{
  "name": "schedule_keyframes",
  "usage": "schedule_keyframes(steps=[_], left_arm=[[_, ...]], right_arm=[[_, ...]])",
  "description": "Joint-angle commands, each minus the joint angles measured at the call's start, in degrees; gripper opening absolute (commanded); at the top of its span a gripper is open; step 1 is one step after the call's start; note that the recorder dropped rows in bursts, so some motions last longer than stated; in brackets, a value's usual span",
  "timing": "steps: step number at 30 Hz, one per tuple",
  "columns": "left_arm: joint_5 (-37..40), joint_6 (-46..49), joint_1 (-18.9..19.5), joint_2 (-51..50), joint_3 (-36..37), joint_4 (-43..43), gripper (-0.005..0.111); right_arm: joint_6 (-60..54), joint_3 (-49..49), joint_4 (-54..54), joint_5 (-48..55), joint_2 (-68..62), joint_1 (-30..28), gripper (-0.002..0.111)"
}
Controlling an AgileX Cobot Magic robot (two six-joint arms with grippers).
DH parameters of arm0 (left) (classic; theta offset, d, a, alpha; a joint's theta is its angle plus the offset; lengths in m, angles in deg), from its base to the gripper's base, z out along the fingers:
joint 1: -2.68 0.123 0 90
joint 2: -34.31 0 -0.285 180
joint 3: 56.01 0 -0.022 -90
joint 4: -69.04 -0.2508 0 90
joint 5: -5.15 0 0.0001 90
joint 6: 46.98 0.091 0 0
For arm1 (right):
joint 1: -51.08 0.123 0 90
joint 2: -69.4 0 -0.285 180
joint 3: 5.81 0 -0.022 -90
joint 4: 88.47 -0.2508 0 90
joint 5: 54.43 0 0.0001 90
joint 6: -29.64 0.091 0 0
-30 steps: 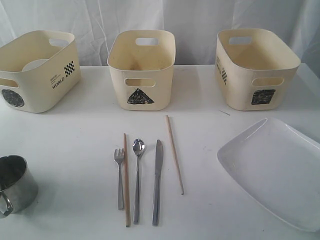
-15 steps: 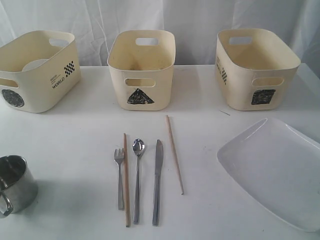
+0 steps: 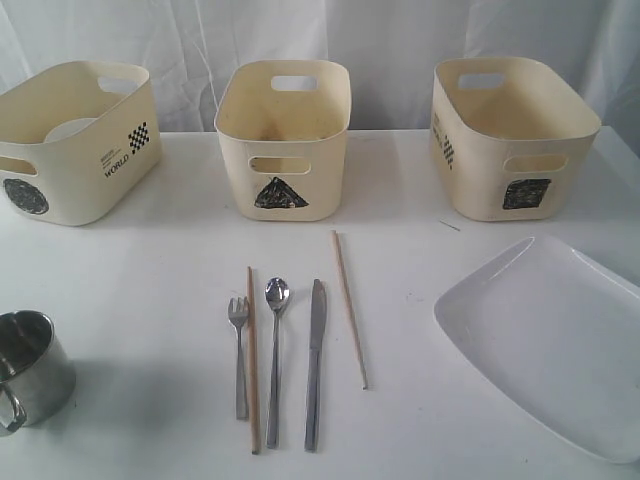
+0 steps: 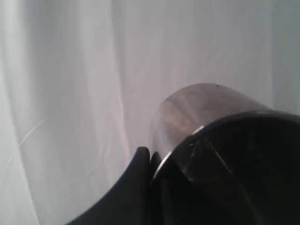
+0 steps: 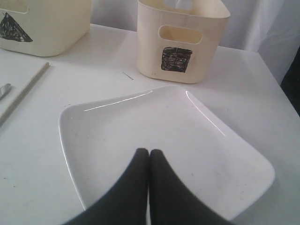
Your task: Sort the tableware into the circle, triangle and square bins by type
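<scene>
Cream bin (image 3: pixel 75 140) at upper left reads "WORLD". Left hand (image 4: pixel 152 160) clamps a second steel cup (image 3: pixel 30 365) by its rim, high above the table; right hand (image 5: pixel 148 154), fingers together, hovers over the white plate (image 3: pixel 545 340), lower right.

Bare table (image 3: pixel 150 270) between bins (image 3: pixel 300 175) and cutlery row (image 3: pixel 273 370); plate (image 3: pixel 540 330) right, mug (image 3: pixel 35 370) left

A steel mug (image 3: pixel 30 365) stands upright at the counter's (image 3: pixel 150 270) near left corner. A fork (image 3: pixel 239 355), spoon (image 3: pixel 274 350) and knife (image 3: pixel 315 365) lie parallel mid-counter. One wooden chopstick (image 3: pixel 253 360) lies between fork and spoon, the other chopstick (image 3: pixel 350 310) right of the knife. A white rounded-square plate (image 3: pixel 550 340) lies flat at right.
</scene>
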Motion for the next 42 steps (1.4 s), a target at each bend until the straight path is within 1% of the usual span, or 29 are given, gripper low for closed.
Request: schedule_keyframes(steps=[1,3,5,6,9,11,12,13,14,15,16,18,19,20,21,22,23,24,25,26,27,28,31,37,42], left_arm=[[-1.1,0.6,-1.2,-13.1,-6.0,-14.0,0.0],[3.6,-0.7,-1.2,-18.0,-9.2,-13.8,0.003],[8.4,-2.7,-1.2,-21.8,-11.5,-13.8,0.011],[10.1,-4.7,-1.2,-23.3,-12.0,-14.0,0.017],[11.5,-13.8,-1.2,-25.4,-12.4,-14.4,0.034],[13.5,-20.1,-1.2,-25.6,-12.4,-17.9,0.046],[14.8,-22.5,-1.2,-25.4,-12.4,-20.3,0.05],[17.7,-27.7,-1.2,-24.6,-12.4,-25.3,0.054],[18.8,-29.7,-1.2,-24.2,-12.4,-27.1,0.054],[20.9,-33.6,-1.2,-22.3,-12.4,-30.0,0.055],[21.8,-34.7,-1.2,-21.3,-12.4,-30.3,0.055],[27.2,-35.1,-1.2,-15.8,-12.4,-30.3,0.055],[37.1,-35.3,-1.7,-10.8,-12.4,-30.1,0.055],[42.5,-35.3,-2.1,-8.7,-12.4,-29.4,0.055],[57.5,-33.5,-3.2,-3.8,-12.4,-28.1,0.055],[67.6,-28.6,-3.9,-1.2,-12.4,-25.8,0.055],[76.0,-17.1,-4.0,0.7,-12.4,-20.1,0.055],[83.3,-3.5,-4.0,1.9,-12.4,-11.2,0.055],[92.5,7.6,-3.8,2.1,-12.4,-1.5,0.053],[100.2,14.1,-3.8,2.1,-11.9,7.2,0.052],[103.7,17.5,-3.8,2.0,-10.3,12.6,0.052],[103.7,17.9,-3.8,2.1,-7.9,15.7,0.052],[103.2,16.5,-3.8,2.1,-0.2,16.4,0.052],[89.2,17.1,-3.8,2.1,14.3,16.4,0.052],[74.1,18.8,-3.8,2.1,24.4,16.4,0.052]], right_arm=[[0.1,0.3,0.4,-0.8,0.3,0.3,0.0],[0.1,0.3,0.4,-0.8,0.3,0.3,0.0],[0.1,0.3,0.4,-0.8,0.3,0.3,0.0],[0.1,0.3,0.4,-0.8,0.3,0.3,0.0],[0.1,0.3,0.4,-0.8,0.3,0.3,0.0],[0.1,0.3,0.4,-0.8,0.3,0.3,0.0],[0.1,0.3,0.4,-0.8,0.3,0.3,0.0],[0.1,0.3,0.4,-0.8,0.3,0.3,0.0],[0.1,0.3,0.4,-0.8,0.3,0.3,0.0],[0.1,0.3,0.4,-0.8,0.3,0.3,0.0],[0.1,0.3,0.4,-0.8,0.3,0.3,0.0],[0.1,0.3,0.4,-0.8,0.3,0.3,0.0],[0.1,0.3,0.4,-0.8,0.3,0.3,0.0],[0.1,0.3,0.4,-0.8,0.3,0.3,0.0],[0.1,0.3,0.4,-0.8,0.3,0.3,0.0],[0.1,0.3,0.4,-0.8,0.3,0.3,0.0],[0.1,0.3,0.4,-0.8,0.3,0.3,0.0],[0.1,0.3,0.4,-0.8,0.3,0.3,0.0],[0.1,0.3,0.4,-0.8,0.3,0.3,0.0],[0.1,0.3,0.4,-0.8,0.3,0.3,0.0],[0.1,0.3,0.4,-0.8,0.3,0.3,0.0],[0.1,0.3,0.4,-0.8,0.3,0.3,0.0],[0.1,0.3,0.4,-0.8,0.3,0.3,0.0],[0.1,0.3,0.4,-0.8,0.3,0.3,0.0],[0.1,0.3,0.4,-0.8,0.3,0.3,0.0]])
